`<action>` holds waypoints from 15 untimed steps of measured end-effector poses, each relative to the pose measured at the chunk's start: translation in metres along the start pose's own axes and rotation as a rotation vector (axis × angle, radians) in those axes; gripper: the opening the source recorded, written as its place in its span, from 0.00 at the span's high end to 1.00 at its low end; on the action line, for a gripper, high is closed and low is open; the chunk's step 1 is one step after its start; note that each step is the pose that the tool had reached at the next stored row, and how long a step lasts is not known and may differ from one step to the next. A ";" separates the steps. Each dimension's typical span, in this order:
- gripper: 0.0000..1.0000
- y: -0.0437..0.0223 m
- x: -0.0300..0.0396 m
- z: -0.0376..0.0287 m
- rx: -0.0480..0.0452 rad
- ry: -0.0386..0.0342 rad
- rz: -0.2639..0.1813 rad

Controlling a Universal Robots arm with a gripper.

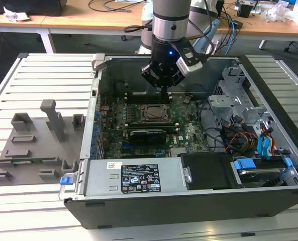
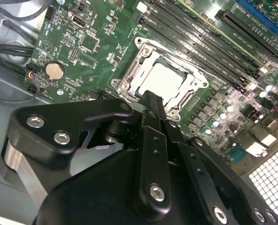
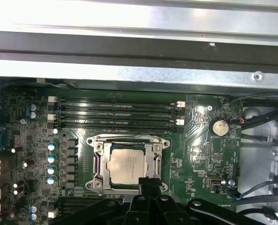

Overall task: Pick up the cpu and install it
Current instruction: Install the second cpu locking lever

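The cpu [image 3: 127, 164] lies flat inside the metal socket frame [image 3: 97, 161] on the green motherboard, its pale silvery top showing in both wrist views [image 2: 164, 79]. In the exterior view the socket [image 1: 153, 113] sits mid-board inside the open computer case. My gripper [image 1: 167, 91] hangs a little above the board, just behind the socket. Its dark fingertips [image 2: 150, 97] come together over the socket's edge, shut with nothing between them. The same fingertip [image 3: 148, 182] reaches the frame's rim beside the chip.
Memory slots [image 3: 117, 115] run beside the socket. A coin battery [image 3: 219, 126] and cables [image 1: 239, 138] lie toward the drive bays [image 1: 229, 100]. The power supply [image 1: 136, 176] fills the case front. Grey fixture blocks [image 1: 38, 140] stand on the slatted table at the exterior view's left.
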State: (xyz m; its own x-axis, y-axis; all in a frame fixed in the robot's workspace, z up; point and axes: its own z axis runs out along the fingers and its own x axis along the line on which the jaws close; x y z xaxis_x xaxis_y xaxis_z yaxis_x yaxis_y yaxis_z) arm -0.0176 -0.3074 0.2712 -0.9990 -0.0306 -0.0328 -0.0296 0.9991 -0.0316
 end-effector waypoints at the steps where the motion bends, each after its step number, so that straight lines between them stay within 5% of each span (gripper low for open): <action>1: 0.89 -0.0007 -0.0005 0.0000 0.0001 0.0000 0.000; 4: 0.89 -0.0114 -0.0008 0.0004 -0.0001 -0.0001 0.000; 13: 0.89 -0.0200 -0.0006 0.0008 -0.0001 -0.0001 0.000; 15: 0.89 -0.0283 -0.0001 0.0013 -0.0007 -0.0001 0.000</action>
State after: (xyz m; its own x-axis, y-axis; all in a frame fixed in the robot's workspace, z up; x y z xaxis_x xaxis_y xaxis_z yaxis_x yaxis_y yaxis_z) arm -0.0167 -0.3357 0.2708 -0.9990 -0.0305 -0.0329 -0.0295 0.9991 -0.0309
